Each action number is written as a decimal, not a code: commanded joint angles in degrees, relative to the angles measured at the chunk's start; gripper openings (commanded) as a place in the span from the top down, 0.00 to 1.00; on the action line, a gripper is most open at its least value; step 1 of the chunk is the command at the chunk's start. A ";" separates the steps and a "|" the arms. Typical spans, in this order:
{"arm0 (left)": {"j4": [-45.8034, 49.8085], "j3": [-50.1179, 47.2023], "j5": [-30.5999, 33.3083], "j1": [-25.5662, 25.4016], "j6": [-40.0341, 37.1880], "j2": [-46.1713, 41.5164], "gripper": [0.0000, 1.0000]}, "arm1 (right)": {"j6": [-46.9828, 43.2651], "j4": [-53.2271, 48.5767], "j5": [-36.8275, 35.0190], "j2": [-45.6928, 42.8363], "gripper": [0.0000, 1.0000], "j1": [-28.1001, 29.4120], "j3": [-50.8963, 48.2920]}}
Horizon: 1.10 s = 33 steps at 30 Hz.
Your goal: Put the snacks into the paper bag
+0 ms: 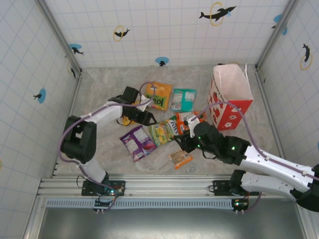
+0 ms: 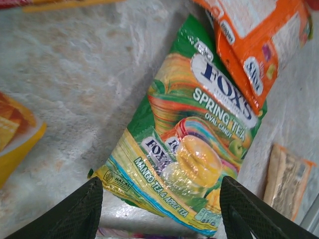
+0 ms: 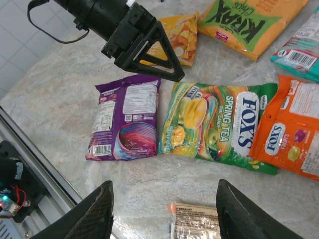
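Observation:
Several snacks lie flat on the marble floor: an orange-green Krax packet (image 1: 158,94), a teal one (image 1: 184,99), a yellow-orange one (image 3: 179,32), a purple one (image 3: 127,119), a green Fox's one (image 2: 199,129), an orange Fox's one (image 3: 294,129) and a small clear wrapped bar (image 3: 197,221). The white-and-red paper bag (image 1: 232,94) stands upright at the back right. My left gripper (image 2: 162,209) hangs open just above the green packet's near end. My right gripper (image 3: 162,214) is open and empty, hovering behind the bar.
Tiled walls close in the floor on three sides. A metal rail (image 1: 164,186) runs along the near edge. The two grippers are close together over the packets, my left gripper (image 3: 169,67) pointing at the green packet.

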State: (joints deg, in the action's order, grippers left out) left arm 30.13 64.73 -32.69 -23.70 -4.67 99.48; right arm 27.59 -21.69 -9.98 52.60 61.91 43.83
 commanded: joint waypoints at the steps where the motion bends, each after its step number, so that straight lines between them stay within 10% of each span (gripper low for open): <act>1: 5.73 2.51 -2.09 -0.25 -7.82 3.94 0.35 | 1.30 5.46 1.20 -2.85 0.44 0.45 -3.68; 16: 4.46 10.29 -2.64 -4.77 -11.15 15.05 0.35 | 2.99 7.24 0.09 -6.72 0.43 0.49 -8.34; 33: 9.68 10.96 0.49 -5.56 -13.30 8.74 0.36 | 1.32 8.44 -0.90 -7.45 0.41 -0.20 -9.78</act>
State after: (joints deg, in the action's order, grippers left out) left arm 39.40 75.50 -32.32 -28.88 -16.56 111.00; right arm 29.47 -16.05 -10.46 45.93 61.87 35.07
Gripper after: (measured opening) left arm 0.638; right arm 0.592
